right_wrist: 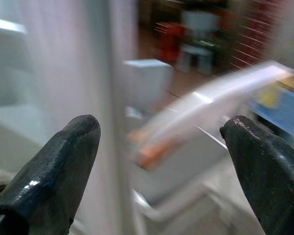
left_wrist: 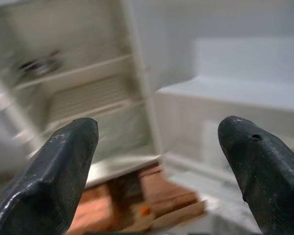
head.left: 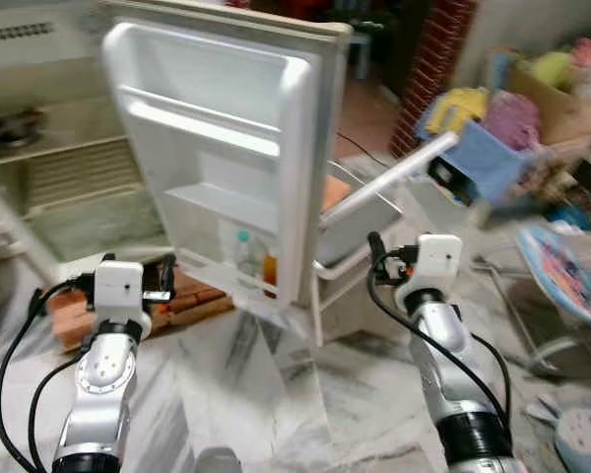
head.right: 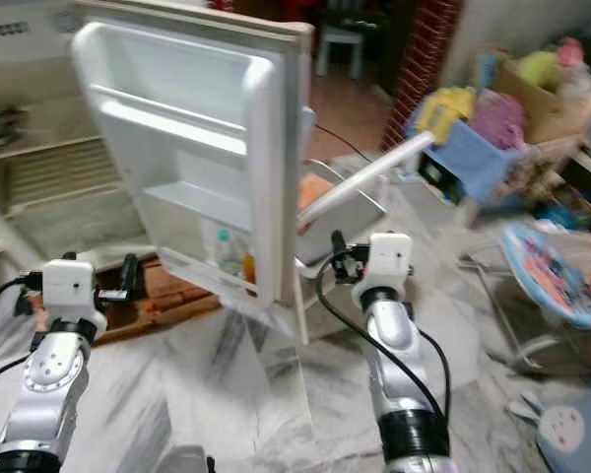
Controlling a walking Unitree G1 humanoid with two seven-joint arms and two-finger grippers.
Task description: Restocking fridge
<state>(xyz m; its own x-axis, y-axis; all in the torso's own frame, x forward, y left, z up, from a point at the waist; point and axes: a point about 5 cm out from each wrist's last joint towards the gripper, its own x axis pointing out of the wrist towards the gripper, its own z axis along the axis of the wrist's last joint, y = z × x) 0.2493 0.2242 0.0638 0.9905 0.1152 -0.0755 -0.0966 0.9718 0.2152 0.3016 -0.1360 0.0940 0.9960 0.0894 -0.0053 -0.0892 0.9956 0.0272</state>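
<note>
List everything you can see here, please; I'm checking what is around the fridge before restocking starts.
Fridge door: one, white, swung open, centre.
Bottles: two, one clear, one orange, bottom door shelf.
Fridge interior: one, pale, wire shelves, left of the door.
Bricks: a few, reddish, under the fridge.
White-framed chair: one, right of the door, holding something orange.
Toy clutter: a heap, blue, yellow, pink, far right.
Floor: grey-white marble.
Left gripper: black fingers open, facing the fridge interior.
Right gripper: black fingers open, near the door's edge.
</note>
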